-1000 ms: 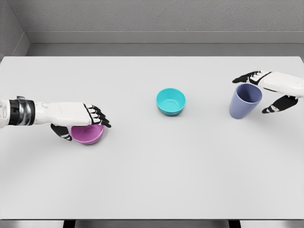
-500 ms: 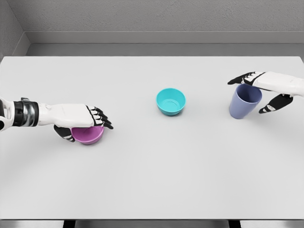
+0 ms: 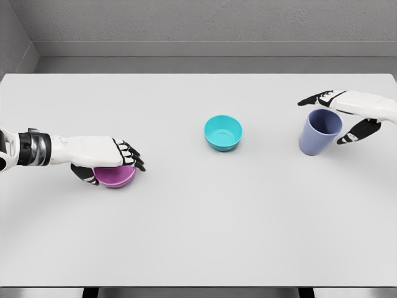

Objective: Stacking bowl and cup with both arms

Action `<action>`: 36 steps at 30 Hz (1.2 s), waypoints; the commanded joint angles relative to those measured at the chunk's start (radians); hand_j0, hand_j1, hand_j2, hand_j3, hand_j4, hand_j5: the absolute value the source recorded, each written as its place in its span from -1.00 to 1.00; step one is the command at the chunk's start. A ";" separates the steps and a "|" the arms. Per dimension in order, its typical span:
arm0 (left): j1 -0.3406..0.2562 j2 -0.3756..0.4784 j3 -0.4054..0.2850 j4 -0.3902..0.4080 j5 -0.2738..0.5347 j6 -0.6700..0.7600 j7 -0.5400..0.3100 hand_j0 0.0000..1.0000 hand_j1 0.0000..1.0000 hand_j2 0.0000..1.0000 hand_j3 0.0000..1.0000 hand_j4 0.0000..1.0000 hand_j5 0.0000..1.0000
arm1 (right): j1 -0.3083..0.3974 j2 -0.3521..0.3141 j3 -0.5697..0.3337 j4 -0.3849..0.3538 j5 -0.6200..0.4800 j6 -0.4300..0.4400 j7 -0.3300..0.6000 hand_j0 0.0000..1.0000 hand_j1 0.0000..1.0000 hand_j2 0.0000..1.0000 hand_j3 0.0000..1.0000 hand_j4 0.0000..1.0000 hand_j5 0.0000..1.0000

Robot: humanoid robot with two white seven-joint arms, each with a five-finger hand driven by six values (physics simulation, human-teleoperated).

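nothing is stacked yet, as far as the head view shows: all three vessels stand apart on the white table (image 3: 198, 236). the pink bowl (image 3: 115, 176) is at the left of the frame, a little below mid-height, and the left hand (image 3: 102, 155) lies over it, palm covering most of the rim, fingers (image 3: 132, 155) curled down past the right side of the bowl and the thumb showing dark at the bowl's left. it looks like a grasp on the bowl, though the bowl seems to sit on the table, not lifted. the teal bowl (image 3: 223, 132) is just right of centre, upright, open side up, with neither hand near it. the blue cup (image 3: 319, 131) is at the right, upright or leaning slightly, and the right hand (image 3: 347, 115) brackets its top: the fingers reach over the far rim at upper left of the cup, the thumb hangs at the cup's right side. the hand looks open around the cup rather than clamped; i cannot tell whether any finger touches it. so the judgement is that the task is at its start, in the grasping stage for both arms. left to do: close firmly on each item, lift them, carry them toward the middle, and set one inside another, most likely into or onto the teal bowl.
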 commanded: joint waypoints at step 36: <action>-0.086 -0.068 0.001 0.001 -0.019 0.003 0.000 0.75 0.75 0.75 0.75 0.75 0.75 | -0.021 0.054 0.031 0.085 0.004 0.002 0.001 1.00 1.00 1.00 1.00 1.00 1.00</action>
